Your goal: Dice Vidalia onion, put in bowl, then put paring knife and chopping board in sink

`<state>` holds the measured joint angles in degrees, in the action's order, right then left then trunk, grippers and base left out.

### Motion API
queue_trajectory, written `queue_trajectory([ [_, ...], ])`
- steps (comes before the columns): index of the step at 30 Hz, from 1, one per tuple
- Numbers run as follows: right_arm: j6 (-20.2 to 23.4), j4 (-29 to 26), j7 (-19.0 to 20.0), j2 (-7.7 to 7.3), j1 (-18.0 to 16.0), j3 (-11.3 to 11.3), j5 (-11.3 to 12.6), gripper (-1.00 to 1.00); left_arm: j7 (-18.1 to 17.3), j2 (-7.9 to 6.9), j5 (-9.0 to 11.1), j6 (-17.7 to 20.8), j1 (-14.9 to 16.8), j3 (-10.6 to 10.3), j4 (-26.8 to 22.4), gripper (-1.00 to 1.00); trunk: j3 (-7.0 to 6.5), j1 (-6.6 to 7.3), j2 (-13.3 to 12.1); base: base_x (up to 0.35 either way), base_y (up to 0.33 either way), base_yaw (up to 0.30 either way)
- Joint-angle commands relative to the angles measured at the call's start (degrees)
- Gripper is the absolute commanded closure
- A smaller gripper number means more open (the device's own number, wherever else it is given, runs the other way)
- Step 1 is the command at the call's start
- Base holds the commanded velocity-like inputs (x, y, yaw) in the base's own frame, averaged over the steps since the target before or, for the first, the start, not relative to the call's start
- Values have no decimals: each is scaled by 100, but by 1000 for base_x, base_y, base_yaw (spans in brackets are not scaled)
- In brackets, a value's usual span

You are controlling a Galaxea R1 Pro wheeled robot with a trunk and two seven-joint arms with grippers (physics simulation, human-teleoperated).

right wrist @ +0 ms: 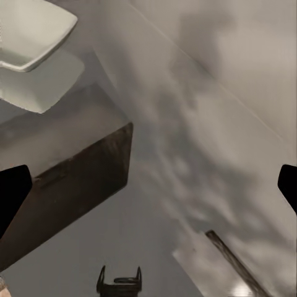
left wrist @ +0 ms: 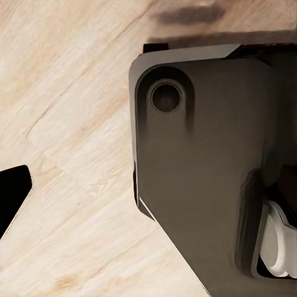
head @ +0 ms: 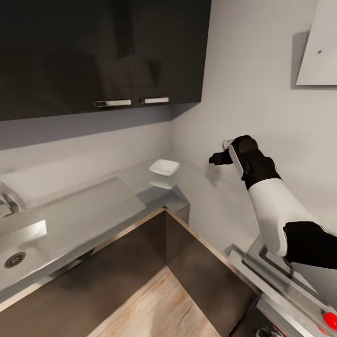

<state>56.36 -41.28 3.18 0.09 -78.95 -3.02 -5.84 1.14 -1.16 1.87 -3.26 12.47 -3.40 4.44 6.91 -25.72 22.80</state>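
At far left the sink [head: 28,243] lies sunk in the table [head: 84,210], its drain bare; no onion, board or knife can be made out from here. Further right the bowl [head: 164,167] sits near the table's corner. It looks light, rigid, glazed and likely slippery, so taking it by a rim edge seems best. Rightmost, the right gripper [head: 216,158] hovers above the table with its fingers spread, holding nothing. I cannot tell how the left fingers stand.

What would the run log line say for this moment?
right tool: raised over countertop, open, empty | bowl: on countertop, empty | sink: no onion seen
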Motion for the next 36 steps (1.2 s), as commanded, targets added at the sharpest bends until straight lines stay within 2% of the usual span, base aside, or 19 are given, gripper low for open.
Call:
queue_trajectory([
  [1,24,-2,33,4,-6,-5,-57,-100,9,0,17,-34,10,-36,22,-100,12,-7,12,296,183,0],
  [10,23,-2,31,0,-6,-1,-50,-100,9,-1,16,-34,10,-34,22,-100,12,-7,12,293,161,0],
  [36,15,6,25,17,-6,-5,-49,-100,9,0,16,-42,10,-33,22,-100,12,-7,12,214,0,0],
])
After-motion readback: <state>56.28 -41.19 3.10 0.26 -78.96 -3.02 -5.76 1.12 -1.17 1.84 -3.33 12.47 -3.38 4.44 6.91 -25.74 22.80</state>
